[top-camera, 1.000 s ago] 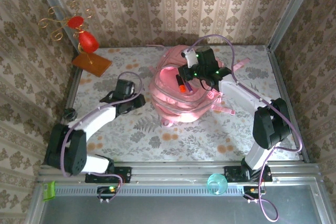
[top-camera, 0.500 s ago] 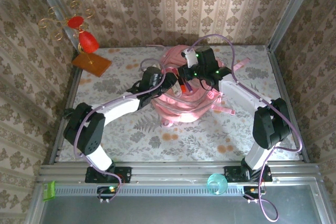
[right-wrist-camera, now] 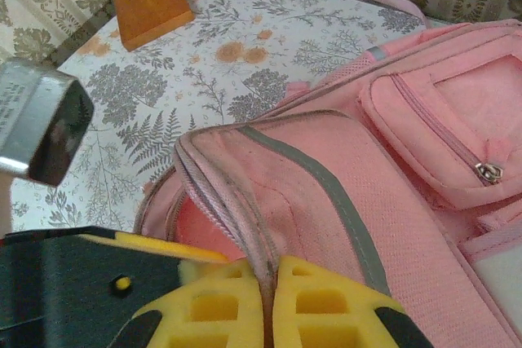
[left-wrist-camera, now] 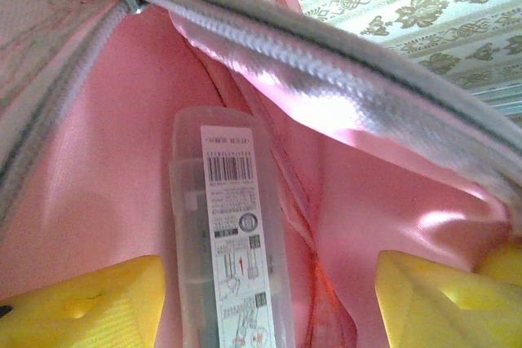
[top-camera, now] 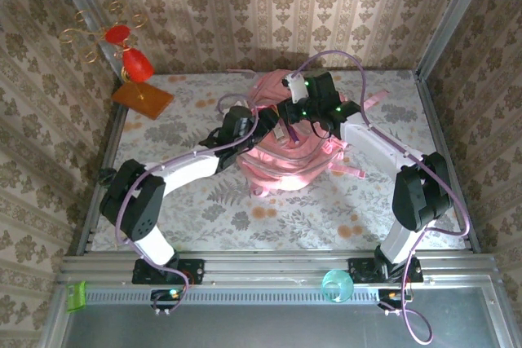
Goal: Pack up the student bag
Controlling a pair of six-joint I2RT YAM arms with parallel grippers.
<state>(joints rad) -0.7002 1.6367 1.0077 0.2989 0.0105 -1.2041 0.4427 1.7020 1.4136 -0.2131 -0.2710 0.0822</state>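
— What changed?
— My left tool [left-wrist-camera: 261, 307] has gone into the bag [top-camera: 281, 170], at twelve o'clock on the tabletop [top-camera: 204, 201], and spread; the clear case [left-wrist-camera: 232, 234] lies loose inside, packed.
— Right tool [right-wrist-camera: 267, 307]?
— Clamped on the bag's rim.

Your left arm [top-camera: 183, 170] and right arm [top-camera: 371, 143] are white with black joints. A lilac cable [top-camera: 326, 59] loops at one o'clock overhead. The right gripper [right-wrist-camera: 267, 303] has yellow pads [right-wrist-camera: 326, 307].
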